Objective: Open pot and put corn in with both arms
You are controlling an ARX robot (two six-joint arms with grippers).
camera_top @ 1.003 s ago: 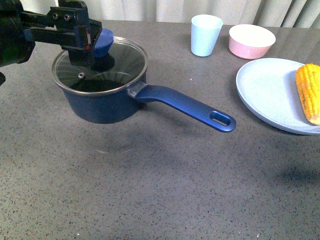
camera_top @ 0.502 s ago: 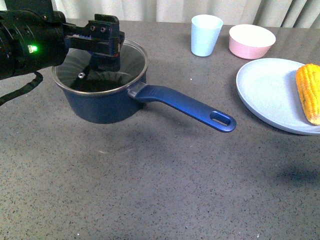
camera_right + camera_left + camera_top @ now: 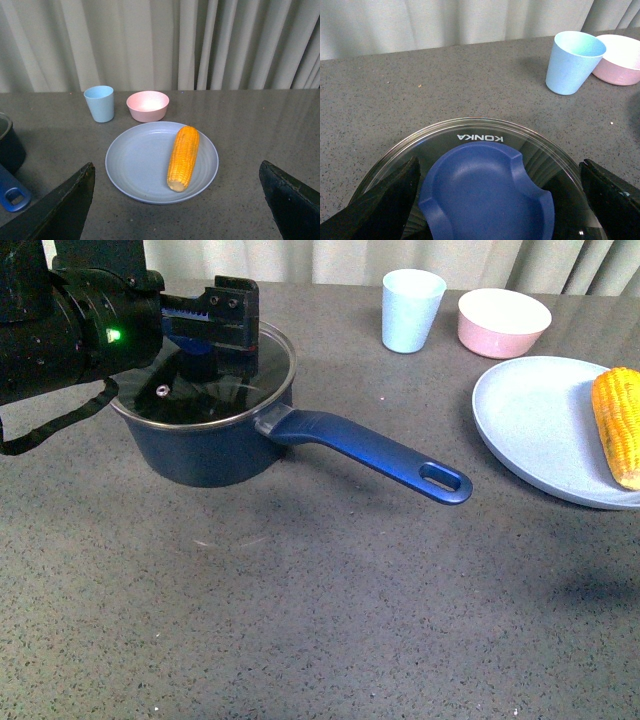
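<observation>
Black left arm (image 3: 60,325), green LED (image 3: 113,335), dark fingers (image 3: 380,205)

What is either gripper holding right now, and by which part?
Nothing. The left gripper is open astride the lid knob, not clamped on it; the right gripper is open, clear of the corn.

one word reads: "konka", in white, printed upside down on the glass lid (image 3: 481,131).
</observation>
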